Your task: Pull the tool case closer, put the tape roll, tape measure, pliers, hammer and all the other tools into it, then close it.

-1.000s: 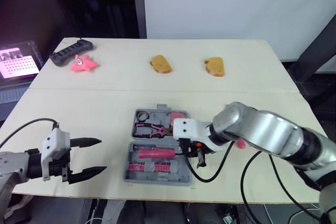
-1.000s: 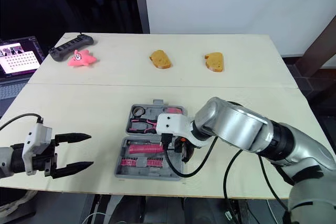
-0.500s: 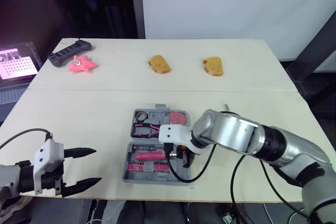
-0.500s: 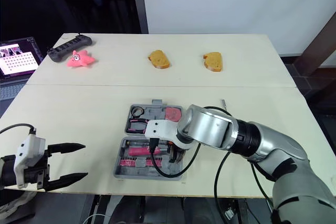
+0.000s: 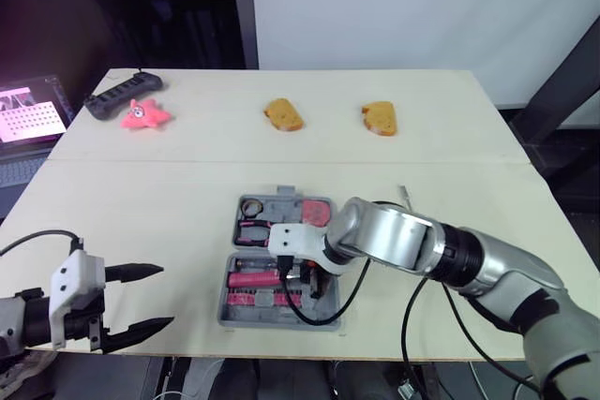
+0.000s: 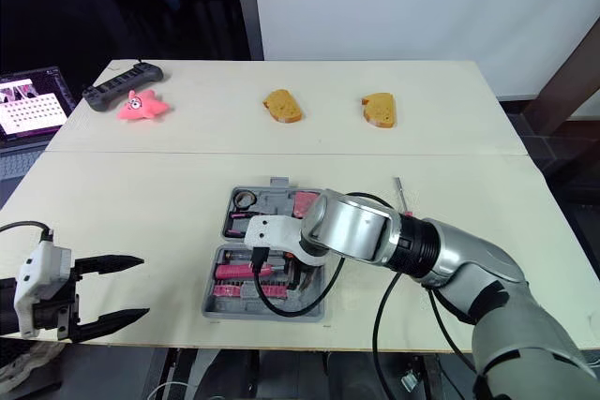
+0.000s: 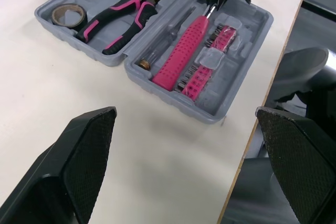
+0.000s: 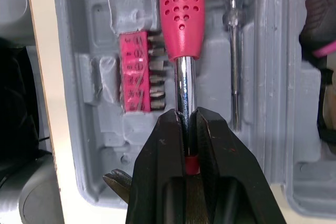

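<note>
The grey tool case [image 5: 228, 299] lies open near the table's front middle. Its far half holds the tape roll [image 5: 251, 206], the pink-handled pliers [image 7: 118, 22] and the pink tape measure [image 5: 317, 213]. The near half holds a bit set [image 8: 137, 72], a thin screwdriver [image 8: 232, 51] and the pink-handled hammer [image 8: 181, 14]. My right gripper [image 8: 185, 116] is shut on the hammer's steel shaft, low over the near half [image 5: 314, 280]. My left gripper [image 5: 166, 296] hangs open at the table's front left, well apart from the case.
Two bread pieces [image 5: 284, 114] [image 5: 380, 117] lie at the back. A pink starfish toy [image 5: 142, 113] and a black controller [image 5: 120, 93] sit at the back left. A thin metal tool [image 6: 398, 189] lies just right of the case. A lit screen [image 5: 28, 111] stands off the table's left.
My right gripper has slid left across the case's near half, and the hammer has shifted left with it. My left gripper has drawn back toward the front left edge, still open.
</note>
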You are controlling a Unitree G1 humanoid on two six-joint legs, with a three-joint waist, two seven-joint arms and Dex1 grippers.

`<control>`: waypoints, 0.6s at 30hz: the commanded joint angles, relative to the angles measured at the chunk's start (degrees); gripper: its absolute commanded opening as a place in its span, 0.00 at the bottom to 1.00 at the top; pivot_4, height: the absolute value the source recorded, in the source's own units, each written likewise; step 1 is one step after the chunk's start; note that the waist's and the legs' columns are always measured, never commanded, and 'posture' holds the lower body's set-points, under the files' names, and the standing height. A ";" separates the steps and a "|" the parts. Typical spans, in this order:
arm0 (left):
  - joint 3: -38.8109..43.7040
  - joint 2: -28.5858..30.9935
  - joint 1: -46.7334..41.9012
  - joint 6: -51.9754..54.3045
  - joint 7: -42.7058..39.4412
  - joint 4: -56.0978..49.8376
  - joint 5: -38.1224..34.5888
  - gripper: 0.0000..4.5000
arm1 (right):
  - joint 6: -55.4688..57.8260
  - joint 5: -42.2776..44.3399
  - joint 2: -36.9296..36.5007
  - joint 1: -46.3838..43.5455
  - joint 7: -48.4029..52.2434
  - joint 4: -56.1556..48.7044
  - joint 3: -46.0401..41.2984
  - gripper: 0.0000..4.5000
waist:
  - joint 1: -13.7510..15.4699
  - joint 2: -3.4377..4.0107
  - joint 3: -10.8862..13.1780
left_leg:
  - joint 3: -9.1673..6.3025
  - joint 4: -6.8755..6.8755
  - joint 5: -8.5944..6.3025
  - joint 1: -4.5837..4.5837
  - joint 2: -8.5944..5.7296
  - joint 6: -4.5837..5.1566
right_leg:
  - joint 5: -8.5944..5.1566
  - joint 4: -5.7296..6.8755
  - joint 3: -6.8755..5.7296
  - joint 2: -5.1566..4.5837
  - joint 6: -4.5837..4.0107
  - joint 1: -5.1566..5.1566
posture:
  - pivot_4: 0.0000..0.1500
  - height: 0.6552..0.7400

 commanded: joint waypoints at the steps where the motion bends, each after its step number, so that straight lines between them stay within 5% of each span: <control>1: 2.14 0.51 0.11 -0.94 -0.19 -0.06 0.44 1.00 | -1.28 -1.30 1.40 -0.73 -0.62 0.29 -0.53 0.01 | -0.06 0.00 0.00 | 0.00 0.00 0.00 0.00 0.00 0.00 | 0.00 0.00 0.00 0.00 0.00 0.00 | 1.00 1.00; 9: 1.43 0.59 -0.55 -0.91 -0.27 0.34 0.89 1.00 | -0.90 -1.62 2.09 0.00 -0.88 0.72 -0.98 0.01 | -0.05 0.00 0.00 | -0.01 0.00 0.00 0.01 0.01 0.00 | 0.00 0.03 0.00 0.02 0.00 -0.02 | 1.00 1.00; 15: 0.57 0.58 -1.88 -0.69 -0.34 0.88 1.14 1.00 | -1.02 -1.87 1.94 -0.31 -0.78 0.79 -1.56 0.59 | 0.01 0.00 0.00 | -0.01 0.00 0.00 0.00 0.01 0.00 | 0.00 0.03 0.00 0.01 0.00 -0.02 | 1.00 1.00; 18: 0.00 0.68 -2.90 -0.76 -0.49 1.66 1.34 1.00 | -0.84 -0.58 0.63 -1.27 0.81 -0.31 -4.52 0.63 | 0.03 0.00 0.00 | -0.01 0.00 0.00 0.00 0.00 0.00 | 0.00 0.02 0.00 0.01 0.00 -0.02 | 1.00 1.00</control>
